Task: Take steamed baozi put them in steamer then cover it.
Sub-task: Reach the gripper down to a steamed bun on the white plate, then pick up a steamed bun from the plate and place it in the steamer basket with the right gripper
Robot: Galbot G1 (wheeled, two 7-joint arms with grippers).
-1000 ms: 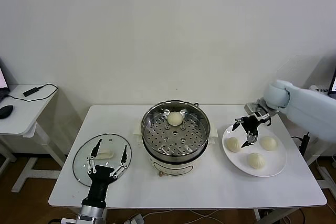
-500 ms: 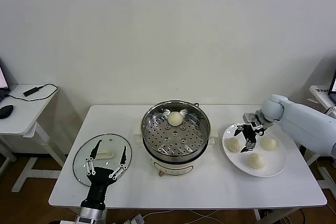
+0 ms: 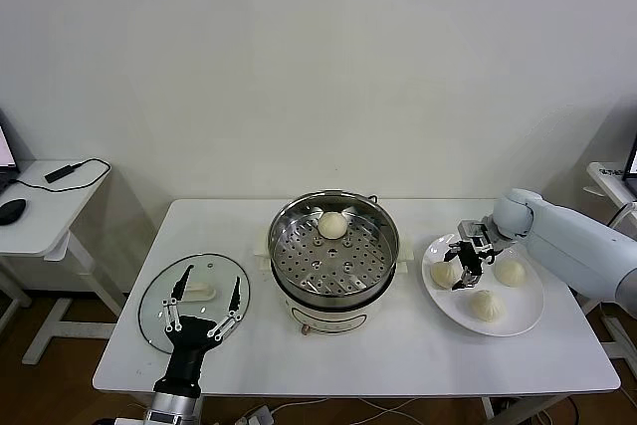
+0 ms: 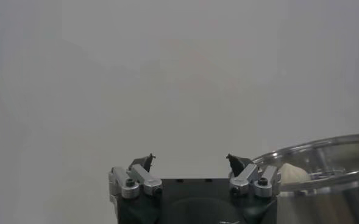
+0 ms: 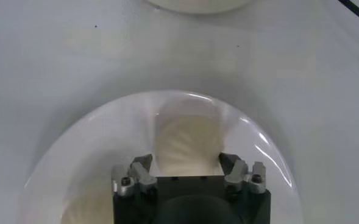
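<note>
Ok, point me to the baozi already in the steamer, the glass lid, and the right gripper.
baozi in the steamer (image 3: 331, 225): head view, top of its dome.
glass lid (image 3: 159, 298): head view, bare glass near its left edge.
right gripper (image 3: 463, 268): head view, midway between the open fingertips, over the plate's leftmost baozi.

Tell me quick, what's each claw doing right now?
Left gripper: open, holding nothing, above the lid.
Right gripper: open, straddling a baozi on the plate.

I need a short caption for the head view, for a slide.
Right gripper, open, over a baozi on the plate; one bun sits in the steamer.
</note>
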